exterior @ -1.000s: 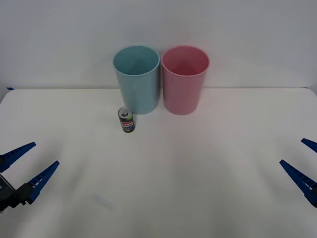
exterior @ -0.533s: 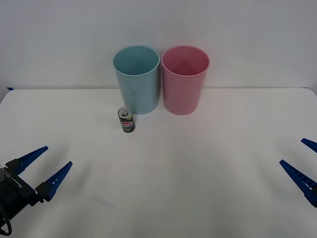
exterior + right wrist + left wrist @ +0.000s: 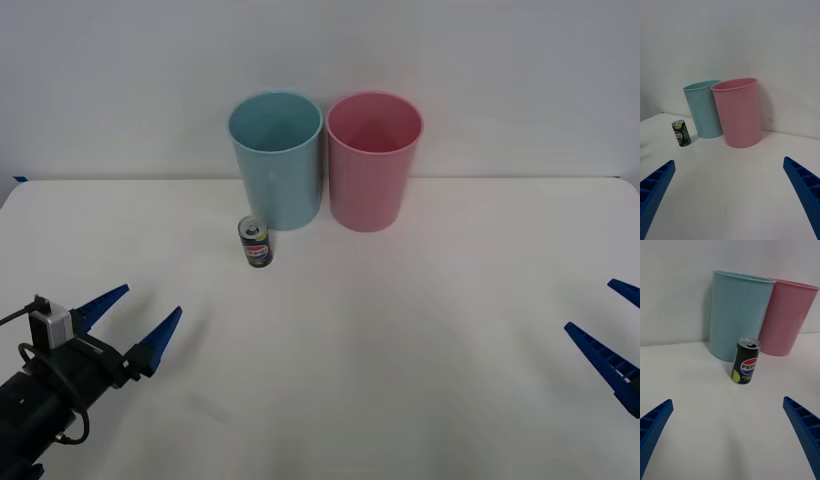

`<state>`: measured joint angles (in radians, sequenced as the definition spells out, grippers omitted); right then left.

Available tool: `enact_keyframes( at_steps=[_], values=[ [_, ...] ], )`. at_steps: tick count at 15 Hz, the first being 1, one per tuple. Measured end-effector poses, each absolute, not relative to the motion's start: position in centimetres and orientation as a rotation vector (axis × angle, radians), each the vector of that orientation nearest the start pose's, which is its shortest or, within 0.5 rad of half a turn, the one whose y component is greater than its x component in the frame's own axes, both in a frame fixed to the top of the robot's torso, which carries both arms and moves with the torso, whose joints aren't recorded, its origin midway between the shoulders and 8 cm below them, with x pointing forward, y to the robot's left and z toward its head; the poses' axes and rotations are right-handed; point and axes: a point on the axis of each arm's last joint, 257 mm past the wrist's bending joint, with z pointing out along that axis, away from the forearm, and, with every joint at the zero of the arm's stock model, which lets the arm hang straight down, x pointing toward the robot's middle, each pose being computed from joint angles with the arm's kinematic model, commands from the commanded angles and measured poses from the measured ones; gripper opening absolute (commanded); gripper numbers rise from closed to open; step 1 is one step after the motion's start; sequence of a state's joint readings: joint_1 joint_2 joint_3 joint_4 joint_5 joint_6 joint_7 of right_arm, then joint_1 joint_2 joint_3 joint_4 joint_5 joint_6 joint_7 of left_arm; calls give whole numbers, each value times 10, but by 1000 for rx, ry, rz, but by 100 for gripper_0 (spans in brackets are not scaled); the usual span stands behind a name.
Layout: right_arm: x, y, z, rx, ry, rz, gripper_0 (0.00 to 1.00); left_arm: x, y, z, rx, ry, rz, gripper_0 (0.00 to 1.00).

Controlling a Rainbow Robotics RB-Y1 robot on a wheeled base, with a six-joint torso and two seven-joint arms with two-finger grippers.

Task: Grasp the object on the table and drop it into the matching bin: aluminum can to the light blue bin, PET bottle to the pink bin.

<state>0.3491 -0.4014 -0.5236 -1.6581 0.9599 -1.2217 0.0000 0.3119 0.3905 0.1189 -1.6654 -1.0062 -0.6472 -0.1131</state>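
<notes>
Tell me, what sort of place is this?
Probably a lab test setup: a bare white table against a blank wall, holding a light blue bin, a pink bin and one small can.

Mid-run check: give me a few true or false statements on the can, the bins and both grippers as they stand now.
1. The aluminum can stands upright on the table. True.
2. The can lies inside the light blue bin. False: it stands in front of it.
3. The left gripper is open and holds nothing. True.
4. The right gripper grips the pink bin. False: it is open, at the table's right edge, well apart from it.
5. The bins stand side by side. True.
</notes>
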Motion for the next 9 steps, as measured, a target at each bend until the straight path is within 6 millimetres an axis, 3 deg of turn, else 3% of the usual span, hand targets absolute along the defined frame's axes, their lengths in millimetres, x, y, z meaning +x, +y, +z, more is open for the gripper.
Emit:
enact_keyframes(
  at_steps=[9],
  values=[
    [342,-330,-169,-465,1441,567,100,466,213,-276,287,1618,-407,100]
  ],
)
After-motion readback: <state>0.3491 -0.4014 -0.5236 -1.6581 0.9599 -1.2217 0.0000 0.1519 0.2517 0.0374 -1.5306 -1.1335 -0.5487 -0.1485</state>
